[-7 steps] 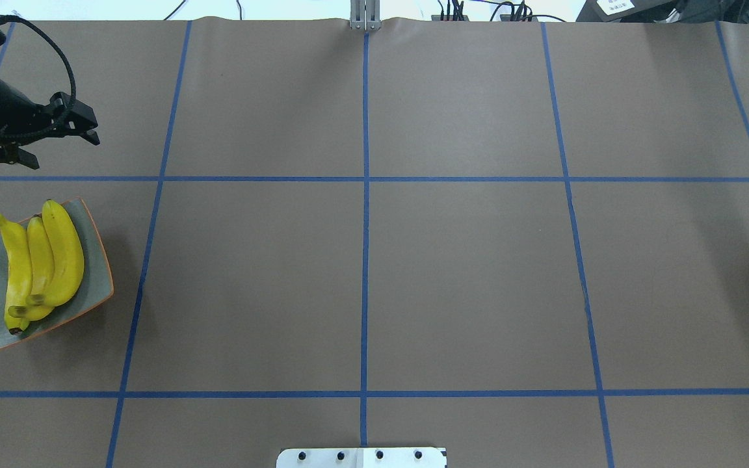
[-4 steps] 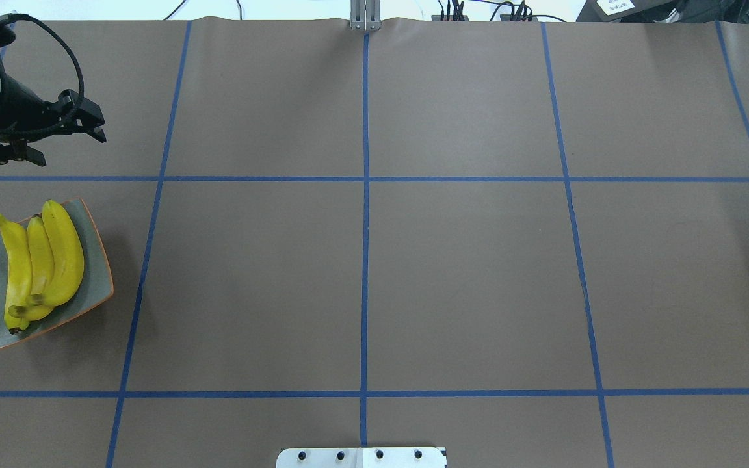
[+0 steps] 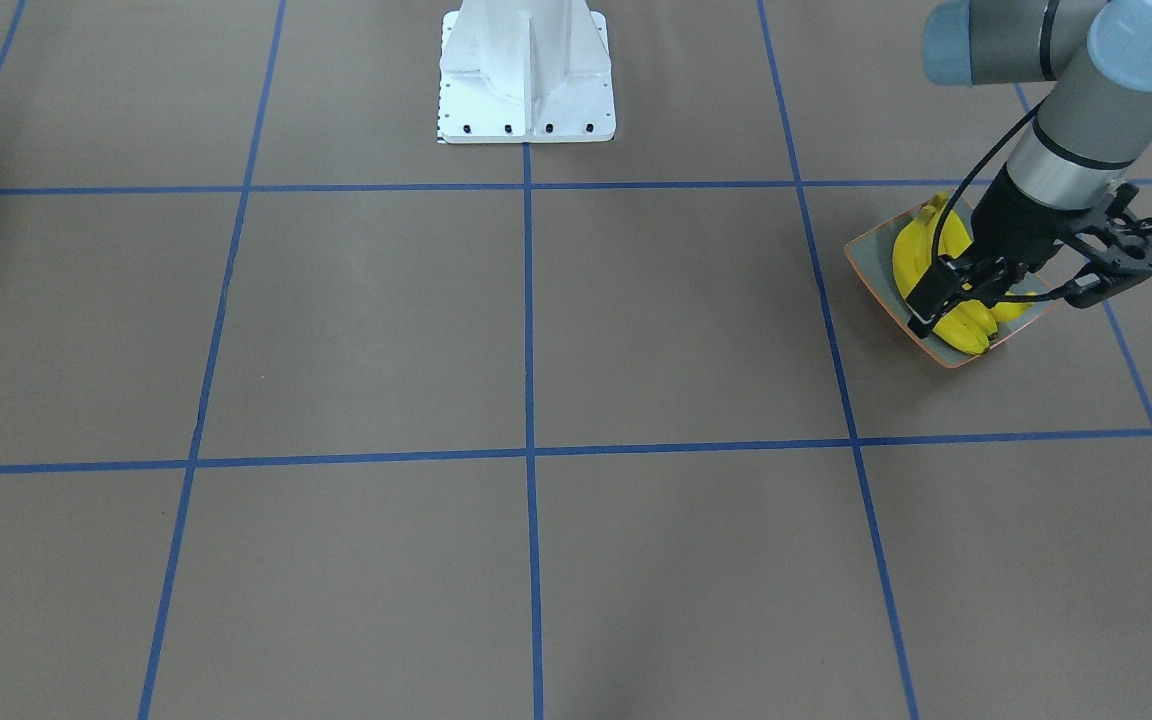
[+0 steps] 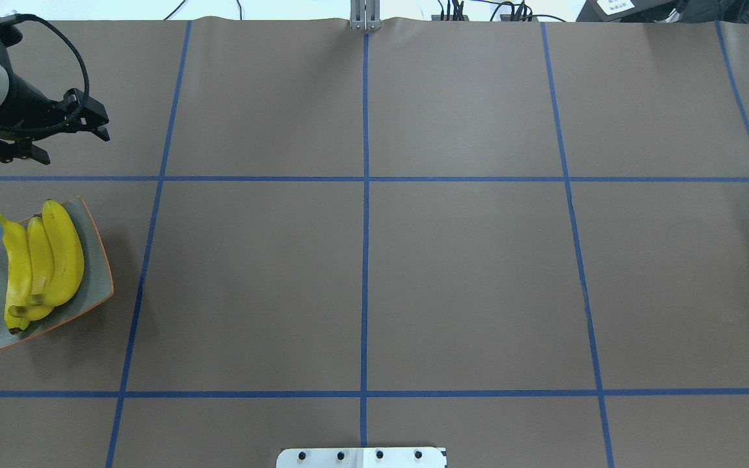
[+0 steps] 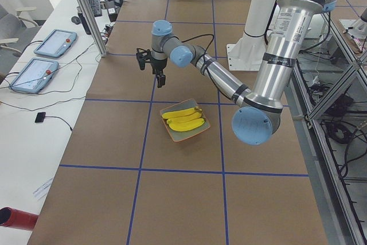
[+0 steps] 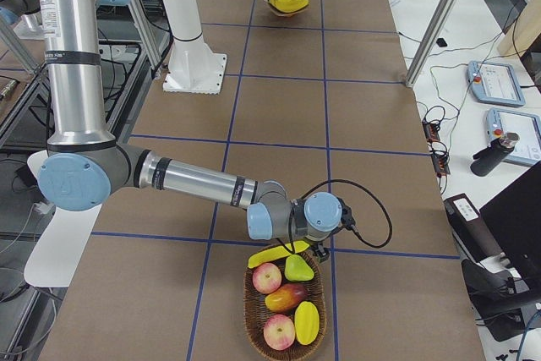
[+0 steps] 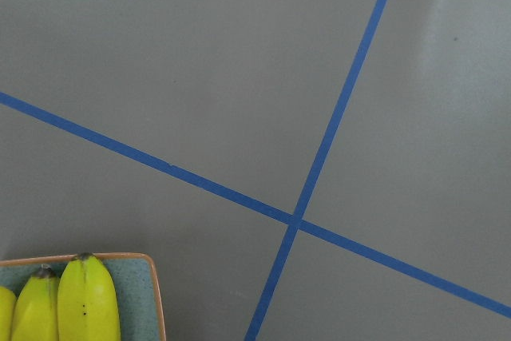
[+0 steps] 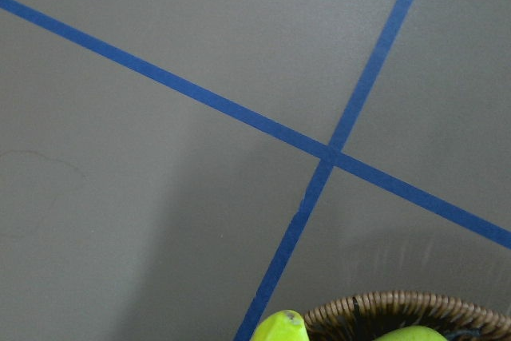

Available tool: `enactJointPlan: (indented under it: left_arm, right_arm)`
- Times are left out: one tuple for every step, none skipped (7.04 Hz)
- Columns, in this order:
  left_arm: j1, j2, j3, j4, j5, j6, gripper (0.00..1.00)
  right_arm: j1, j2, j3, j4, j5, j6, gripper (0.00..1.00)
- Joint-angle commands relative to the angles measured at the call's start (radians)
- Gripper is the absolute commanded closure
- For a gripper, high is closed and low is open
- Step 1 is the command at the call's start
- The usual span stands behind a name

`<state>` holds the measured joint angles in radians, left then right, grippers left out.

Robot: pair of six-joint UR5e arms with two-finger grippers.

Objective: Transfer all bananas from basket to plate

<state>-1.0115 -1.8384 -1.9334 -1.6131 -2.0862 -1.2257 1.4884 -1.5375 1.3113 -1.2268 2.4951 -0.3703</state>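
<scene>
Three yellow bananas (image 4: pixel 43 266) lie side by side on the grey-green plate (image 4: pixel 96 260) at the table's left edge. They also show in the left wrist view (image 7: pixel 86 301). My left gripper (image 4: pixel 75 148) is open and empty, above the table just beyond the plate's far side. A fourth banana (image 6: pixel 277 254) lies across the rim of the wicker basket (image 6: pixel 248 300) at the table's right end. My right gripper (image 6: pixel 324 249) hangs right over that banana; it is open.
The basket also holds apples (image 6: pixel 267 277), a mango and other fruit. Its rim shows in the right wrist view (image 8: pixel 399 305). Blue tape lines grid the brown table (image 4: pixel 465 279). The robot's white base (image 3: pixel 526 70) stands at the near edge.
My left gripper has hardly moved. The three bananas on the plate have not moved.
</scene>
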Motion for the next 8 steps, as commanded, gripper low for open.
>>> enactJointPlan:
  left_arm:
    - [0.001, -0.001, 0.002, -0.002, 0.000, 0.002, 0.00]
    - [0.001, -0.001, 0.002, -0.002, 0.000, 0.002, 0.00]
    - [0.001, 0.001, 0.004, -0.002, 0.000, 0.002, 0.00]
    - [0.001, -0.001, 0.010, -0.005, 0.000, 0.003, 0.00]
    - [-0.001, 0.001, 0.023, -0.025, 0.000, 0.003, 0.00]
    - [0.001, 0.001, 0.040, -0.046, 0.000, 0.003, 0.00]
    - [0.001, 0.001, 0.045, -0.051, 0.000, 0.003, 0.00]
    - [-0.001, 0.001, 0.045, -0.051, 0.000, 0.003, 0.00]
  right_arm:
    - [-0.045, 0.000, -0.009, 0.001, -0.010, -0.016, 0.00]
    - [-0.057, 0.002, -0.011, 0.001, -0.012, -0.018, 0.00]
    - [-0.069, 0.000, -0.012, 0.001, -0.012, -0.019, 0.00]
    - [-0.079, 0.000, -0.021, -0.003, -0.012, -0.019, 0.00]
    - [-0.080, -0.001, -0.033, -0.003, -0.012, -0.019, 0.00]
    - [-0.086, -0.003, -0.037, -0.003, -0.012, -0.019, 0.00]
    - [-0.091, -0.003, -0.037, -0.005, -0.010, -0.019, 0.01]
    - [-0.097, -0.003, -0.038, -0.008, -0.009, -0.019, 0.02]
